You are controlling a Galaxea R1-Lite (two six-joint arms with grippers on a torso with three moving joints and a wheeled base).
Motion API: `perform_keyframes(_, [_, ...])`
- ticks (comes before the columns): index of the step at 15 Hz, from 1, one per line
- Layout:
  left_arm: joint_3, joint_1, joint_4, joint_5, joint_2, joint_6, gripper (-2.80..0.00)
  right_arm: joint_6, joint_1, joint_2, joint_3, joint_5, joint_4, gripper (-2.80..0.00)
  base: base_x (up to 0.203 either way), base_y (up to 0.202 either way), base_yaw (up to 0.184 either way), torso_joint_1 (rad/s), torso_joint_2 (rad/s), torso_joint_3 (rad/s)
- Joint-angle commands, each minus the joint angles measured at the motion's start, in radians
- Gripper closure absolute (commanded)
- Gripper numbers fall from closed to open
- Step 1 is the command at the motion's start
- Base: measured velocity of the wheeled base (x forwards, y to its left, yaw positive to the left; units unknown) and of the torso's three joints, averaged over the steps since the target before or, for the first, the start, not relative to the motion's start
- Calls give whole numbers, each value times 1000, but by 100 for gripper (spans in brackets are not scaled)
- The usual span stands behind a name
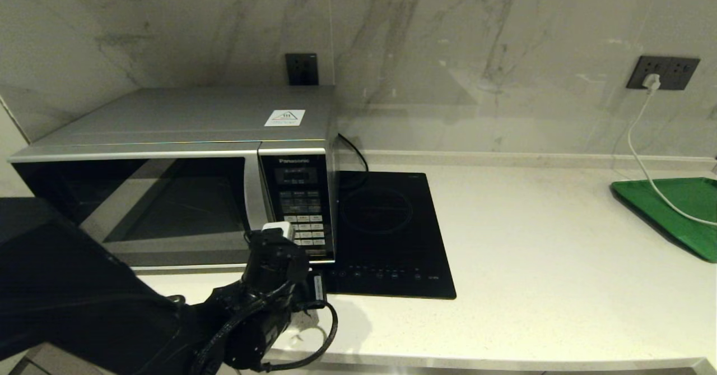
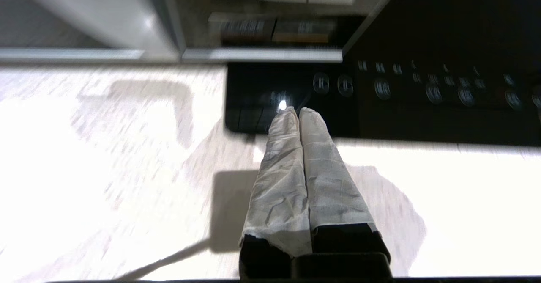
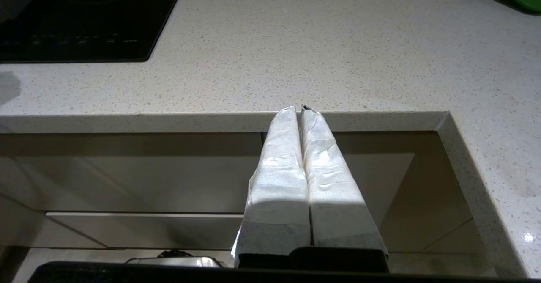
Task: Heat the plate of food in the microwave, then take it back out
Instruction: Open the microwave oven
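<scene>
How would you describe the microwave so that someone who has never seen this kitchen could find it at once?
Look to the left end of the white countertop against the marble wall. The microwave is the big silver-grey box standing there, its door closed. Unlike the flat black induction hob right beside it, it stands tall, with a dark glass door and a white-buttoned keypad.

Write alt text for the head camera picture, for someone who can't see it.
A black robot arm's left end effector reaches toward the keypad of a silver microwave, whose door is shut, on a pale kitchen counter. Beside the microwave lies a flat black hob; a green tray sits far right.
</scene>
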Motion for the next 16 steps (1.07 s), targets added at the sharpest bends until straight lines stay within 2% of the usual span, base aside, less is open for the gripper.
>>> perform_keyframes(1, [91, -21, 25, 21, -156, -5, 0, 0, 0, 0, 0, 0, 2, 0, 0, 0, 0, 0, 0, 0])
perform_keyframes(4, [138, -18, 177, 74, -362, -1, 0, 0, 0, 0, 0, 0, 2, 0, 0, 0, 0, 0, 0, 0])
perform_keyframes(7, [139, -10, 474, 102, -660, -1, 0, 0, 0, 0, 0, 0, 2, 0, 0, 0, 0, 0, 0, 0])
perform_keyframes(8, [134, 23, 602, 121, -753, -1, 0, 0, 0, 0, 0, 0, 2, 0, 0, 0, 0, 0, 0, 0])
perform_keyframes(11, [119, 240, 930, 160, -1000, 3, 0, 0, 0, 0, 0, 0, 2, 0, 0, 0, 0, 0, 0, 0])
perform_keyframes(13, [106, 336, 1085, 169, -1177, 40, 0, 0, 0, 0, 0, 0, 2, 0, 0, 0, 0, 0, 0, 0])
perform_keyframes(15, [88, 431, 1221, 171, -1367, 139, 0, 0, 0, 0, 0, 0, 2, 0, 0, 0, 0, 0, 0, 0])
perform_keyframes(16, [76, 479, 1263, 169, -1450, 227, 0, 0, 0, 0, 0, 0, 2, 0, 0, 0, 0, 0, 0, 0])
